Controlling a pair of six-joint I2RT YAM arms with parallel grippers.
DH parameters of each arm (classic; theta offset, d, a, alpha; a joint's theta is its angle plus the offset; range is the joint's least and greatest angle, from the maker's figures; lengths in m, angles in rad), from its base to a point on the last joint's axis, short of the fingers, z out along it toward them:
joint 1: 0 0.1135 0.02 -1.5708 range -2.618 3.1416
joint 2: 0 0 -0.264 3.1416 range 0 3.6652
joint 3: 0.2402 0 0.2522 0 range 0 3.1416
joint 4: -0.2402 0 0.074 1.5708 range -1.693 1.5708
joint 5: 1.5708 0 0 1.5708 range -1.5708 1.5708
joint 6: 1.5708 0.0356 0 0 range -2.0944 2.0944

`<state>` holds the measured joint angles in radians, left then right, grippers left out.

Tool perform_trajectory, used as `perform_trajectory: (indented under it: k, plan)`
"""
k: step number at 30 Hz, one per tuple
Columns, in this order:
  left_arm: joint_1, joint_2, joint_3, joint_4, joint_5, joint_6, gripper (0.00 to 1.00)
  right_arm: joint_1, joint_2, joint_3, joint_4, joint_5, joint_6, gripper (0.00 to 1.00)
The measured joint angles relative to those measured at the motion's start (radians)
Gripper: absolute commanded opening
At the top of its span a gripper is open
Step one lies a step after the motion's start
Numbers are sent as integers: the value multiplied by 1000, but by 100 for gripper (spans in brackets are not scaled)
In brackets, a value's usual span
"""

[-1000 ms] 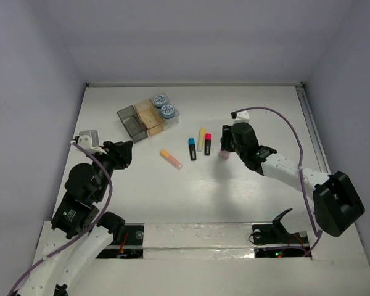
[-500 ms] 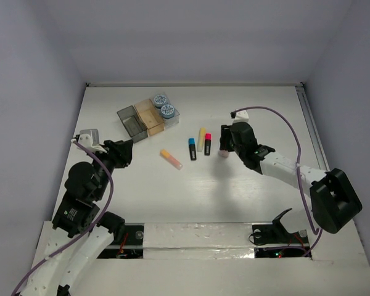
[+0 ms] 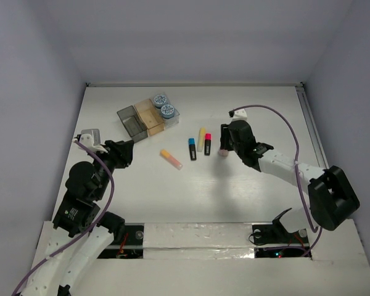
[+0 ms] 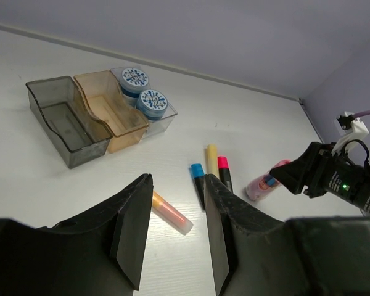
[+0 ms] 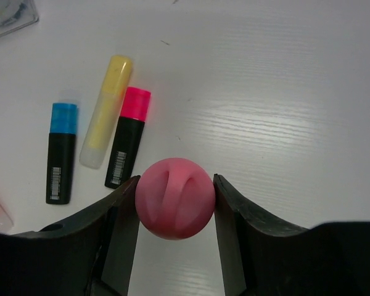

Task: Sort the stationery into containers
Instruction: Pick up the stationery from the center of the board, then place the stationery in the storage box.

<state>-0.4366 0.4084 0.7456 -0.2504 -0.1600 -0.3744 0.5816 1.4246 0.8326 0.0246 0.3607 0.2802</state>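
My right gripper (image 3: 223,145) is shut on the small pink bottle-shaped piece (image 5: 174,203), gripping its rounded top; the left wrist view shows it (image 4: 262,184) tilted just over the table. Left of it lie the red-black (image 5: 128,135), yellow (image 5: 106,110) and blue-black (image 5: 60,151) highlighters. The orange highlighter (image 3: 171,159) lies further left. My left gripper (image 4: 177,182) is open and empty, near the left edge. The grey (image 3: 129,122), tan (image 3: 149,115) and clear (image 3: 171,118) bins stand in a row at the back left. Two tape rolls (image 3: 160,99) (image 3: 168,110) sit in the clear bin.
White table with walls at the back and both sides. A rail (image 3: 311,123) runs along the right edge. The right arm's cable (image 3: 283,120) arcs above the table.
My right gripper, holding the pink piece, has shifted slightly toward the back. The left arm and the other items have not moved.
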Motion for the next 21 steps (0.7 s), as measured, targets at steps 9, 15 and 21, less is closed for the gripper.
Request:
perform_trajectory:
  k: [9, 15, 21]
  plan:
    - [18, 5, 0, 0, 5, 3, 35, 16, -11, 289, -99, -141, -29, 7]
    - [37, 2, 0, 1, 2, 3, 35, 92, 168, 505, 15, -283, -11, 7]
    - [57, 16, 0, 5, 3, 5, 35, 153, 422, 664, 110, -379, 40, 6]
